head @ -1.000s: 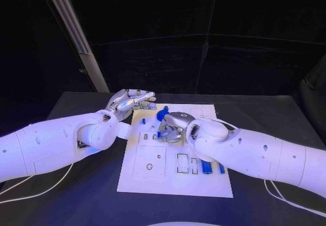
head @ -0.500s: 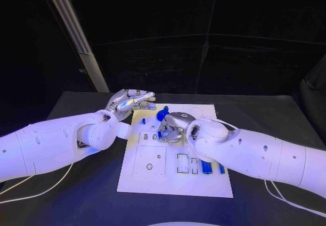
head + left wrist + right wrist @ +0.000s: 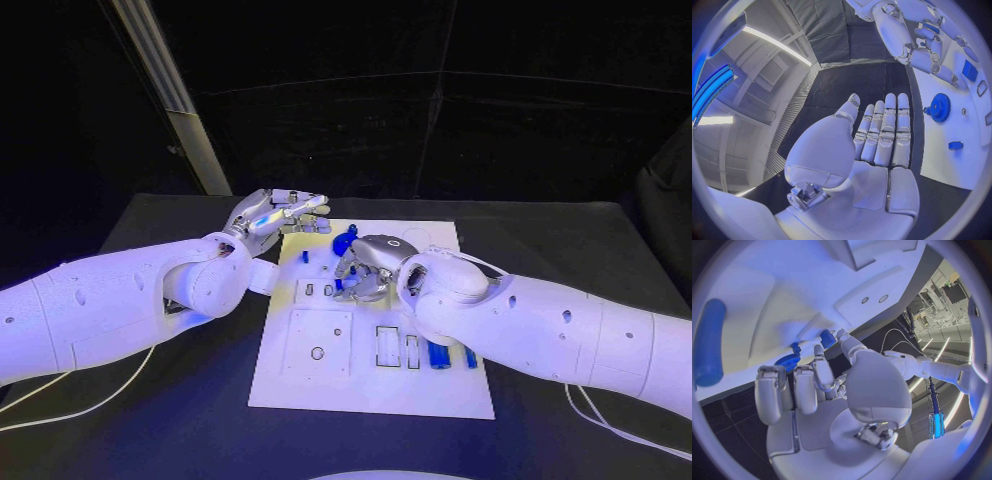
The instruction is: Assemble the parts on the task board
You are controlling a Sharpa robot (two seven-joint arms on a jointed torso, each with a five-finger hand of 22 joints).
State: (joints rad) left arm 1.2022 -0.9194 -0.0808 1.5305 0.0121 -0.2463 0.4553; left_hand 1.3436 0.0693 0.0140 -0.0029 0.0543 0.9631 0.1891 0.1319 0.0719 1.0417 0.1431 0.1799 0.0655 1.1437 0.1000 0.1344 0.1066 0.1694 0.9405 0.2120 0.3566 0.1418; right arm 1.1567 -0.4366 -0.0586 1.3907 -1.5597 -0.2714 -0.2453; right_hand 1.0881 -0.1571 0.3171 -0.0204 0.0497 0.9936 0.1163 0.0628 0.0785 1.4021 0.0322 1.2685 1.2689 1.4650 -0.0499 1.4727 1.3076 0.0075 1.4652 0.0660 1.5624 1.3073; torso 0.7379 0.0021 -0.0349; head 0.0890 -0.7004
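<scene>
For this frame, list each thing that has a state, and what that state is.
Left hand: open, fingers straight and together, holding nothing, off the board's far left corner.
Right hand: fingers curled over the board; whether it holds anything, cannot tell.
Blue toothed gear: on the white task board.
Blue cylindrical pegs: lying on the board beside the rectangular slots.

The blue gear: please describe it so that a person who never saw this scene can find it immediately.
Find the white task board in the middle of the black table. Near its far edge, between the two hands, sits the gear. Unlike the other blue parts, it is round and toothed.
</scene>
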